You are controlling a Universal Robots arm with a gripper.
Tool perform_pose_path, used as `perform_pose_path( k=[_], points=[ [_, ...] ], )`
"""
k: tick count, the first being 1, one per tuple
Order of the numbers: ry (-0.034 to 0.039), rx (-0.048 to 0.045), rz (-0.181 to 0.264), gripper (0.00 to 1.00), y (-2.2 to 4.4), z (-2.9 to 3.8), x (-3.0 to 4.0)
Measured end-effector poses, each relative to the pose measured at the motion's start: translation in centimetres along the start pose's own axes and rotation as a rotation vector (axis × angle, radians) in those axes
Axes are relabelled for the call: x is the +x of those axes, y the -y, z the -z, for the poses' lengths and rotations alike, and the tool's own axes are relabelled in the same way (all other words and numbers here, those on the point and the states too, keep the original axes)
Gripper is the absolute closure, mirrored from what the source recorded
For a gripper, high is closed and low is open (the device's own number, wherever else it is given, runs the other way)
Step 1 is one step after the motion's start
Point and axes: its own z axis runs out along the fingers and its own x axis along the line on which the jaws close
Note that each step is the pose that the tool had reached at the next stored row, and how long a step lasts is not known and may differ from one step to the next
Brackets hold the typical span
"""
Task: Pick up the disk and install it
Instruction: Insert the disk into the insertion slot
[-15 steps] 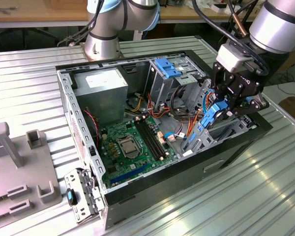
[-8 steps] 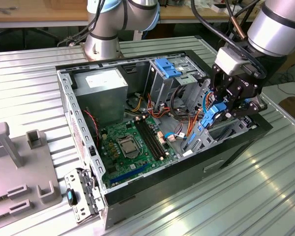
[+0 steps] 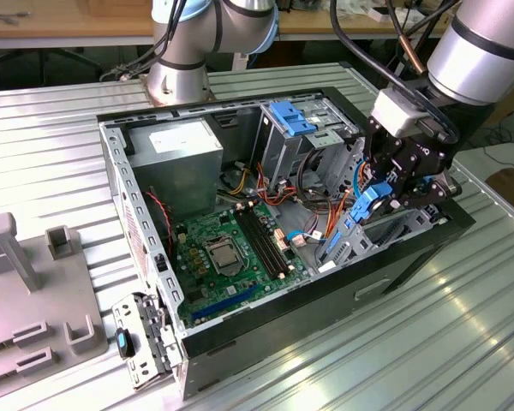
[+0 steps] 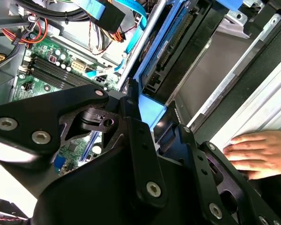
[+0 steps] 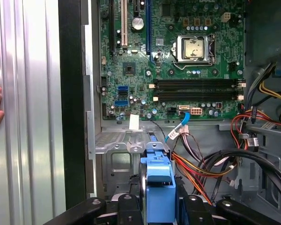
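Disk (image 3: 368, 207) is clamped on edge between the end effector's (image 3: 387, 195) black fingers. Its blue carrier is tilted down into the front corner of the case (image 3: 394, 278), close to the wall on the exterior view's right. We see a white label on the power supply (image 3: 184, 154) and, in the first wrist view, a small white tag (image 5: 134, 123) on a cable; the print on both is too small for us to read. Room is tight: red and orange wires (image 5: 196, 166) run just beside the disk (image 5: 159, 185), the drive cage (image 3: 301, 141) stands near, and the case wall is close on the other side. The first wrist view looks past the carrier's end tab at a bare metal bay floor (image 5: 114, 159) and the motherboard (image 5: 178, 70) beyond. The second wrist view gives us the disk's (image 4: 175, 56) dark metal side inside its blue frame, beside a grey panel (image 4: 210, 70), with the fingers (image 4: 140, 140) closed on the frame. It also shows a hand (image 4: 257, 152) resting flat on the ribbed tabletop (image 4: 276, 103) just outside the case. In the exterior view a grey fixture (image 3: 26, 300) lies on the tabletop at that view's left.
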Motion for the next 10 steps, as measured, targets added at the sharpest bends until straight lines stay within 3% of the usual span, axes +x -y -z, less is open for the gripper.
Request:
perform_pose_path(
  k=[7,10],
  points=[
    [-0.0004,0.0002,0.000,0.63,0.00,-0.02,0.00],
    [-0.0009,0.0000,0.000,0.56,0.00,-0.01,0.00]
  ],
)
